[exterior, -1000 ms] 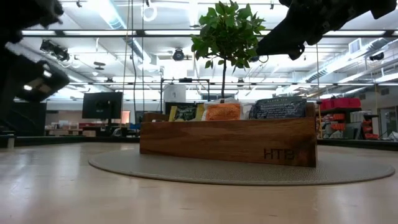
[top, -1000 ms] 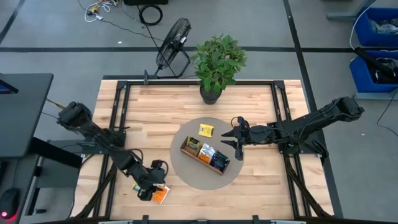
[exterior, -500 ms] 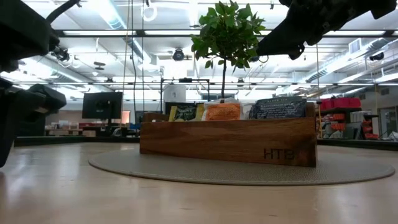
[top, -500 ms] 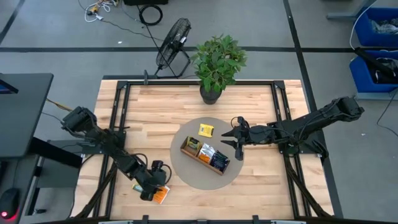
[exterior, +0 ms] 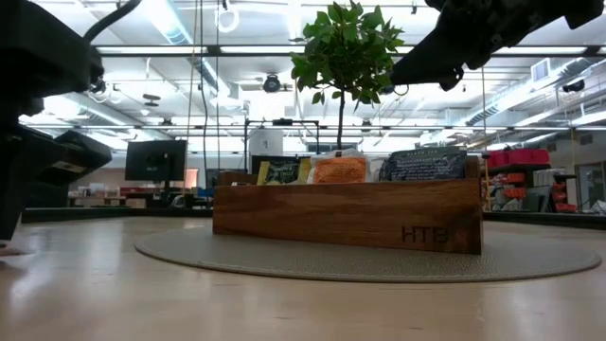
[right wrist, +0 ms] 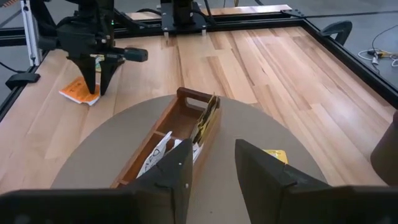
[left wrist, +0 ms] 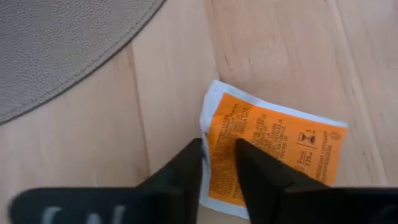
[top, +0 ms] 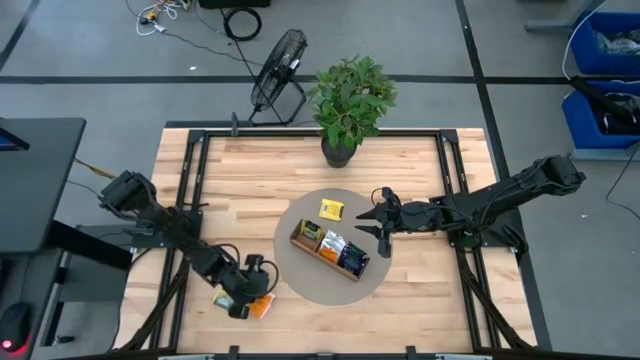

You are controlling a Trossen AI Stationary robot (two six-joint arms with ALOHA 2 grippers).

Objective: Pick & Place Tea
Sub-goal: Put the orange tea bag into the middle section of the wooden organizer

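Orange, flat, square paper tea sachet (left wrist: 273,152) lies on the pale wood worktop (top: 250,170), just off the round grey mat (top: 300,285). Your left hand (left wrist: 217,163) is closing on its edge; so thin a bite could slip. Right hand (right wrist: 211,163) hangs spread above the mat.

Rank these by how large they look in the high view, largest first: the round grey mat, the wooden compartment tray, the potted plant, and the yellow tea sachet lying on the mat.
1. Round grey mat
2. Potted plant
3. Wooden compartment tray
4. Yellow tea sachet

The plant stands tall, nearer the overhead camera, so its lead over the tray is unsure.
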